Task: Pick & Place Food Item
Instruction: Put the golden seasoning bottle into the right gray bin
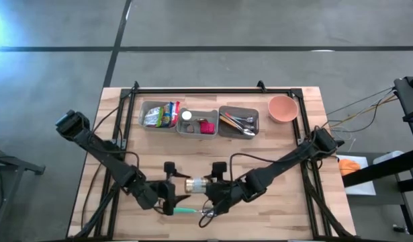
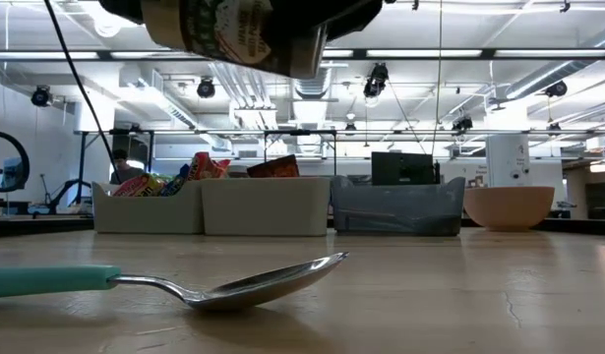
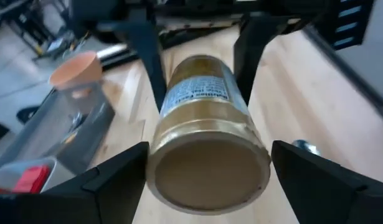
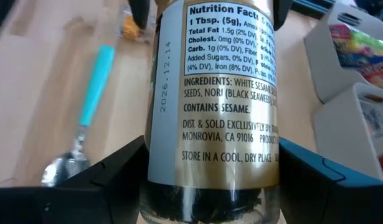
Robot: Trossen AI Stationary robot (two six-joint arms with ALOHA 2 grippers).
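I've got the seasoning jar [image 1: 196,185] up off the table, near the front edge about mid-width, lying level btw the two grippers. Its long axis runs along that front edge: flat gold end toward the left gripper [image 1: 171,193], other end toward the right gripper [image 1: 214,193]. Label lists sesame seeds and nori.

Right gripper: fingers clamped on either side of the jar body, so it's carrying the jar; the right wrist view shows a dark finger at each flank of the label. Left gripper: fingers spread wide, one each side of the gold end [image 3: 208,173], with clear gaps to the glass, so released, not gripping. Judging from that, the jar now rides on the right arm alone, and any placing move goes from there toward the back edge, where three bins sit in a row: snack packets [image 1: 160,115], a middle bin [image 1: 197,122], a cutlery bin [image 1: 238,122], then a pink bowl [image 1: 283,108] nearer the back right corner.

A teal-handled spoon [image 1: 186,211] lies on the table just under the jar, apart from it.

Hard to make out: the jar's far end is hidden by the right gripper, so I can't tell cap on or off. Low view cuts the jar [image 2: 238,34] at the top. Target bin: can't tell.
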